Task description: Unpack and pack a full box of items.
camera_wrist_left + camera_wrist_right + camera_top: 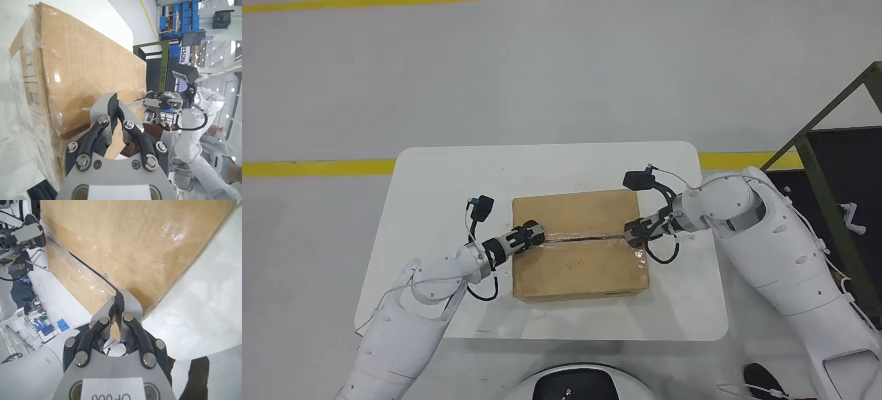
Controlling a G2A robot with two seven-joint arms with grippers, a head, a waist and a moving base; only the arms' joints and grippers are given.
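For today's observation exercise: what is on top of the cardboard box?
Clear tape along the box seam, one end pinched by the right gripper. Closed flaps hide anything inside.

This is looking like a warehouse or factory hall: a yellow line (317, 167) is running over grey floor (542, 70) at ten o'clock from the table (442, 190), a green metal frame (832, 110) is standing at two o'clock, and blue storage racks (177, 20) are lining the background.
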